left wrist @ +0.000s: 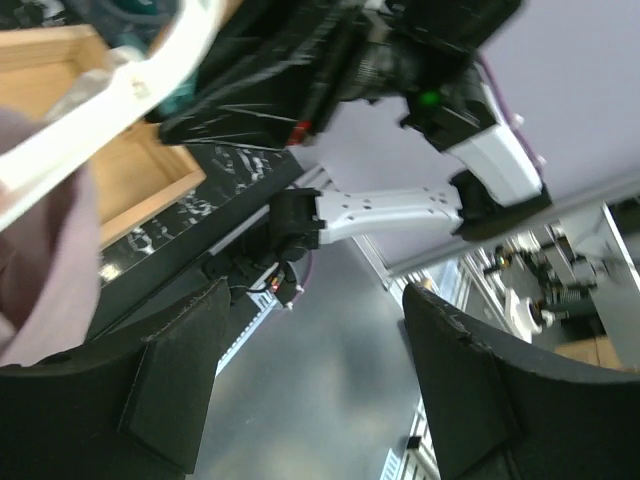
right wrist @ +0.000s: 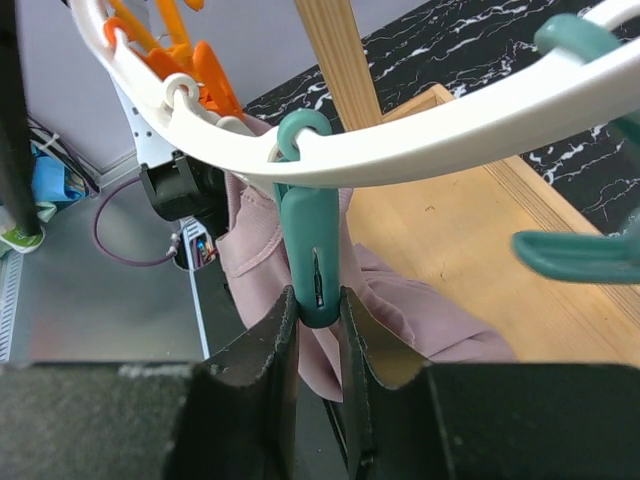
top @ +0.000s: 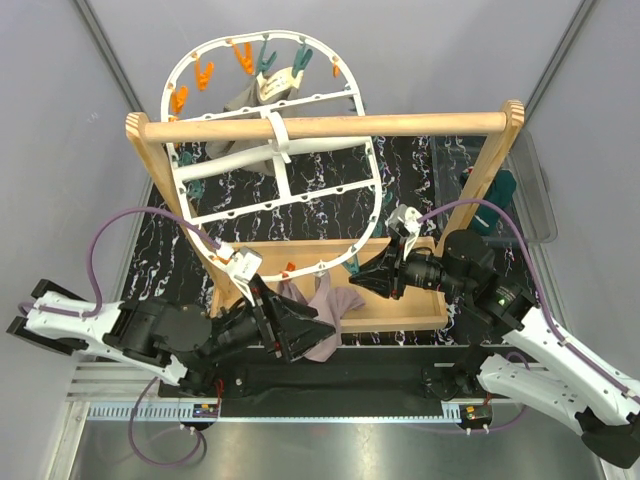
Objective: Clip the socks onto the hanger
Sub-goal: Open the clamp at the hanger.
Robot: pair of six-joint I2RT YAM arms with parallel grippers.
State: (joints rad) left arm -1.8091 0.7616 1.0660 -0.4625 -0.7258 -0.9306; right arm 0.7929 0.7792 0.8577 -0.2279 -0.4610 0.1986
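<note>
The white oval hanger [top: 280, 185] hangs tilted from the wooden rail, with orange and teal clothespins around its rim. A mauve-pink sock [top: 325, 312] droops under its near rim. My right gripper [top: 362, 280] is shut on a teal clothespin [right wrist: 312, 255] that dangles from the rim [right wrist: 450, 130], with its fingertips [right wrist: 285, 330] squeezing the pin's lower end. The pink sock [right wrist: 400, 310] hangs just behind that pin. My left gripper [top: 308, 330] is open and empty beside the sock [left wrist: 40, 250]. I cannot tell what holds the sock up.
A wooden stand with a round rail [top: 330, 126] and a tray base [top: 400, 312] carries the hanger. A grey-beige cloth [top: 262, 92] is clipped at the far rim. A dark teal sock [top: 500, 186] lies in a clear bin [top: 538, 195] at the right.
</note>
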